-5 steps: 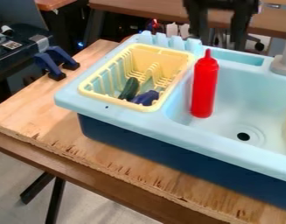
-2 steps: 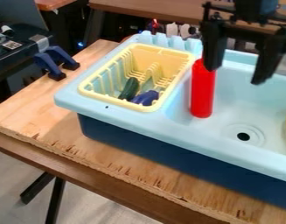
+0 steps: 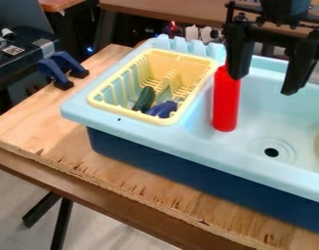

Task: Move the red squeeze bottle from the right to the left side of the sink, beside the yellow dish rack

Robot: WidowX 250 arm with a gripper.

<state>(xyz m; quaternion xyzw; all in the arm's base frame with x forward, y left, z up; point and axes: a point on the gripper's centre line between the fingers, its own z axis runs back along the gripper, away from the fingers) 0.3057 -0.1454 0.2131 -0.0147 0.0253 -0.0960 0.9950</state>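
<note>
Jaws: spread, empty, over toy sink. Squeeze bottle: red, upright, partly behind one jaw. Step: likely pre-grasp; calls for leftward centring.

The camera is looking down at a slant from in front of the plywood board. It is facing the toy sink and the room behind, and is sitting quite near (the sink is running off the right side).
</note>
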